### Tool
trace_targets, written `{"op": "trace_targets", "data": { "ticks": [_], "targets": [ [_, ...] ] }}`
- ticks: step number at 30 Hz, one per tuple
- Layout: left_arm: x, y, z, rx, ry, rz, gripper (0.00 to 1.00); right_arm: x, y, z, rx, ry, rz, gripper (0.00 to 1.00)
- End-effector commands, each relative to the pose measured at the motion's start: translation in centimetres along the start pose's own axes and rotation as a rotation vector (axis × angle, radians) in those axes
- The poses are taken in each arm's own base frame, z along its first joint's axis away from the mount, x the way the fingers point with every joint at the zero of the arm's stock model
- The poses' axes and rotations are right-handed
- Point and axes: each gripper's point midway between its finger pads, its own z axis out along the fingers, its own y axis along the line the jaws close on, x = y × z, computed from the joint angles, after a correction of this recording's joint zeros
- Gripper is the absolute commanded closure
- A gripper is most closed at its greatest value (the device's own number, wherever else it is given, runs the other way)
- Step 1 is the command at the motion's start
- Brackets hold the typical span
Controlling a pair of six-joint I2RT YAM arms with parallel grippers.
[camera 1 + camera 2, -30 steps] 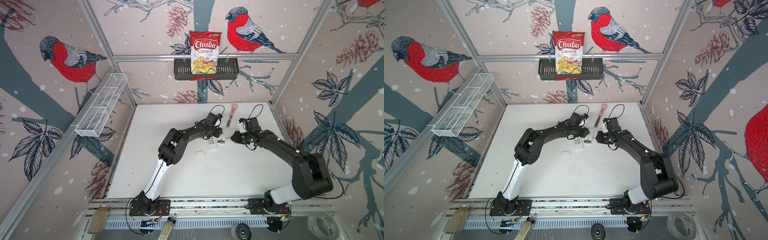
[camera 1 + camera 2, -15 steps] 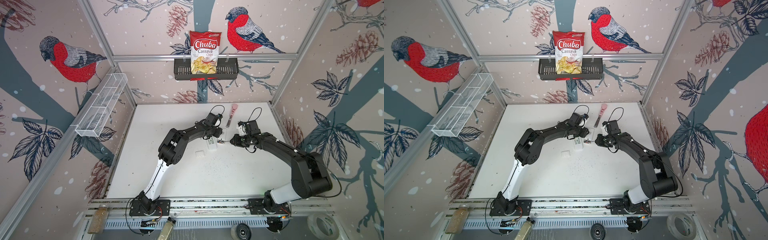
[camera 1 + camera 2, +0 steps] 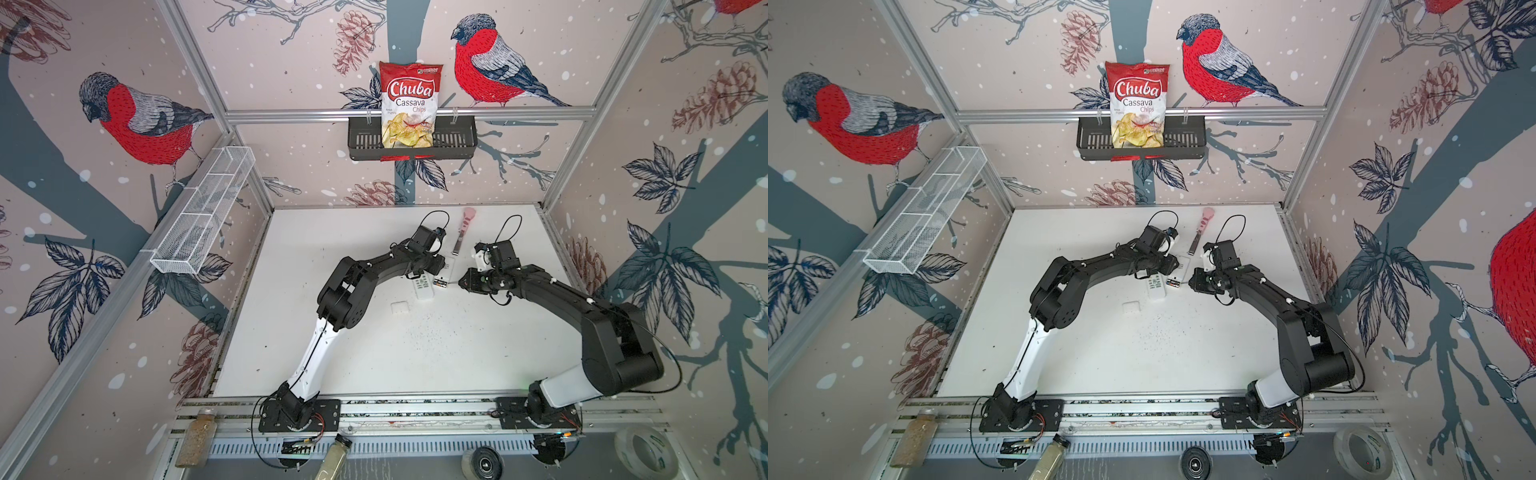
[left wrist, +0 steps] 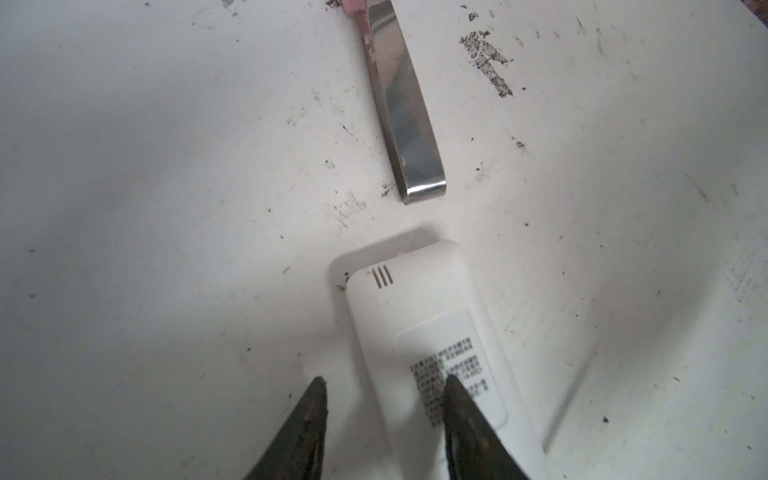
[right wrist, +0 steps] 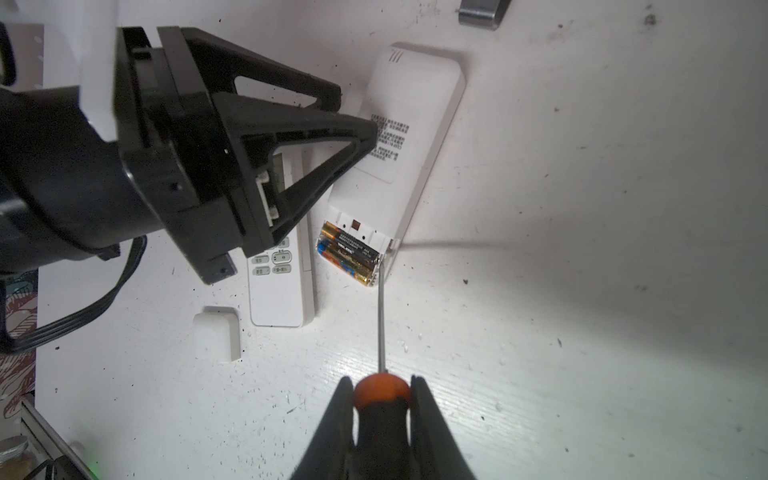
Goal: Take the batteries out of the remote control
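Arms rise from the near rail and bend inward over the far middle of the tabletop (image 3: pixel 415 353). Left arm (image 3: pixel 332 299) stands up from its base, folds at the elbow and runs its forearm low toward the far right, ending over a white remote (image 4: pixel 407 299) that lies face down, label up. Left fingers (image 4: pixel 461 415) are spread with a clear gap and hold nothing. One tip sits over the remote's label and the other hangs beside its long edge above bare tabletop; whether the tip over the label touches it I cannot tell. Right arm (image 3: pixel 602 316) arches in from the near right, forearm low and pointing left. Right fingers (image 5: pixel 332 415) are pressed onto the black, orange-collared handle of a screwdriver (image 5: pixel 380 390), whose thin shaft reaches left to the open compartment at the remote's near end. Batteries (image 5: pixel 349 253) lie there side by side, dark with gold and blue bands, askew to the remote's body, and the screwdriver tip touches their right end. Whether they sit fully inside I cannot tell. Just left of them a second remote (image 5: pixel 276 286) lies buttons up, with a small white cover (image 5: pixel 216 332) near-left of it. A metal blade (image 4: pixel 403 104) lies just beyond the face-down remote, apart from it.
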Motion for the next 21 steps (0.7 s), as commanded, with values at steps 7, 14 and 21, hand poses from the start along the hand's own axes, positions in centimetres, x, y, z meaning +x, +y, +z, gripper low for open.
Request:
{"op": "trace_targets", "data": {
  "ticks": [7, 14, 21],
  "targets": [
    [0.8, 0.0, -1.2, -0.022, 0.050, 0.004, 0.50, -0.6, 0.7, -0.4, -0.031, -0.032, -0.005, 0.90],
    [0.1, -0.5, -2.3, -0.011, 0.043, 0.008, 0.49, -0.5, 0.4, -0.3, -0.024, -0.032, 0.000, 0.90],
    [-0.8, -1.9, -2.9, 0.043, 0.021, 0.015, 0.59, 0.0, -0.2, -0.1, -0.013, -0.026, 0.008, 0.90]
  ]
}}
